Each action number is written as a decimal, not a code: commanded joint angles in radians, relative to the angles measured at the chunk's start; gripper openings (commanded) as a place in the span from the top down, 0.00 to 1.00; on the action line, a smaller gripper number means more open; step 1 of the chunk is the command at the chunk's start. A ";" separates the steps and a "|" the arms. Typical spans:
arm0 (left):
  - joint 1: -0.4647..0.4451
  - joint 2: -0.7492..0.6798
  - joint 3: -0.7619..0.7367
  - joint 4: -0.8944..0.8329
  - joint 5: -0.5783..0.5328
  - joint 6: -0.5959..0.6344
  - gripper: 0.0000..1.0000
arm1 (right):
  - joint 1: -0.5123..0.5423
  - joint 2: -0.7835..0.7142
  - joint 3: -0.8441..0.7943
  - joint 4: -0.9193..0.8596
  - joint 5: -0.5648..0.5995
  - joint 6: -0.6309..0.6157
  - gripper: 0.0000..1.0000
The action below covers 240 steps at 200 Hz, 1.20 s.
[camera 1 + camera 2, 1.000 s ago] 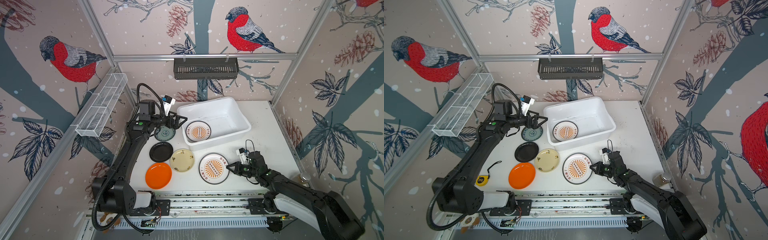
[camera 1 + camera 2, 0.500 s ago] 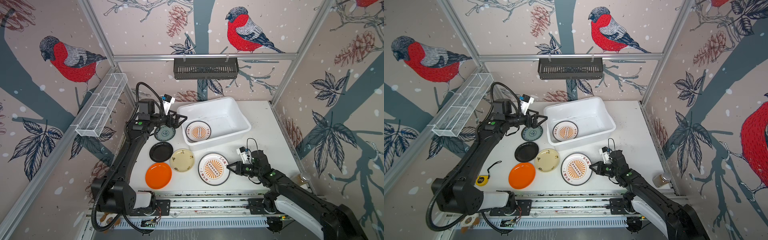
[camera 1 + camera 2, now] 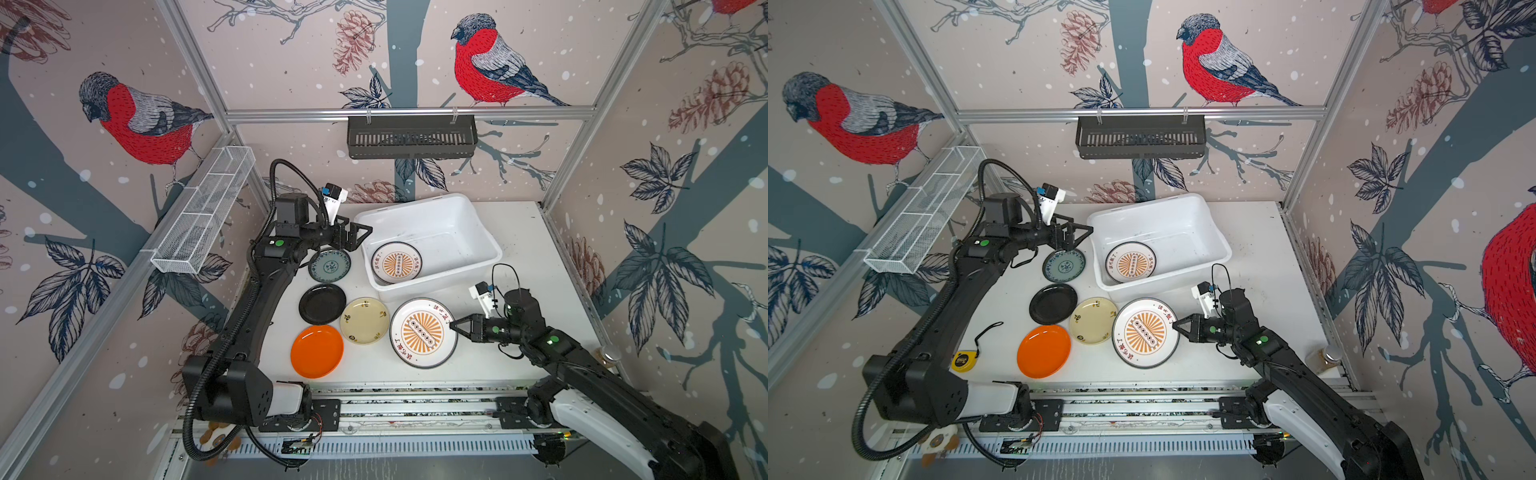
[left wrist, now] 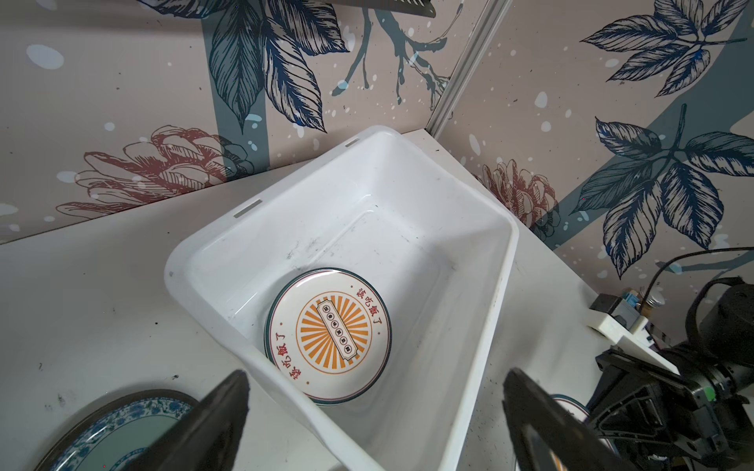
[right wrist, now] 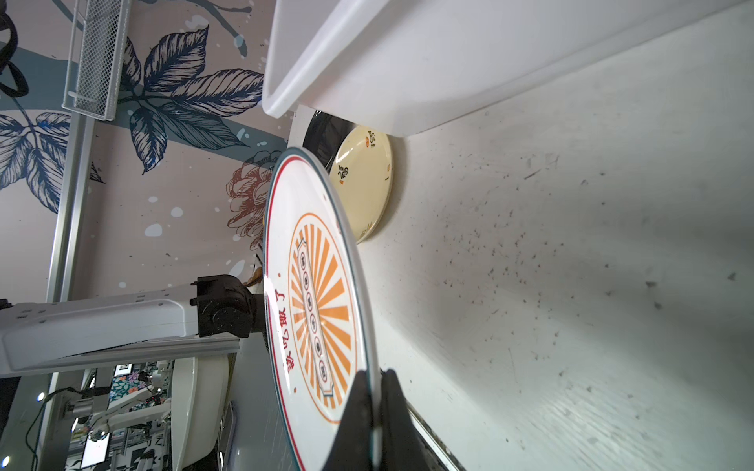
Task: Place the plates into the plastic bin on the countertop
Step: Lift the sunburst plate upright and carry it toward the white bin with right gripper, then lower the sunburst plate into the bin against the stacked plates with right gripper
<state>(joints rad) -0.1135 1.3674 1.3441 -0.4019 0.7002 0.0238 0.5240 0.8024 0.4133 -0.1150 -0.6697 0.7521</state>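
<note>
1. Right wrist view: the right fingers [image 5: 355, 412] pinch the rim of a sunburst plate [image 5: 314, 293], tilted up off the table [image 5: 530, 244]; it sits lower centre in both top views.
2. A second sunburst plate [image 3: 396, 263] lies in the plastic bin [image 3: 415, 204], at frame centre. The left fingers [image 4: 220, 407] gape empty.
3. Left to do: the teal plate [image 3: 330, 265], black plate [image 3: 322, 304], cream plate [image 3: 365, 321] and orange plate [image 3: 317, 351], all on the table.

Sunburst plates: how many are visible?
2. One sunburst plate lies in the plastic bin; the right gripper pinches the second sunburst plate by its rim. A third may hide under the first.
</note>
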 commanded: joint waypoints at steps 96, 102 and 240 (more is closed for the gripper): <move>0.000 0.009 0.050 -0.042 -0.143 0.032 0.04 | -0.043 0.309 0.375 -0.026 -0.069 -0.119 0.99; 0.001 0.011 0.058 -0.051 -0.153 0.038 0.04 | -0.049 0.334 0.392 -0.019 -0.077 -0.123 0.99; 0.001 0.120 0.261 -0.112 -0.328 0.139 0.04 | -0.288 0.971 1.013 -0.134 -0.177 -0.244 0.99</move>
<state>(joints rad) -0.1135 1.4715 1.5749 -0.4736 0.4358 0.1108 0.2520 1.6894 1.3327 -0.1829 -0.8284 0.5491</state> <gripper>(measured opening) 0.965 0.078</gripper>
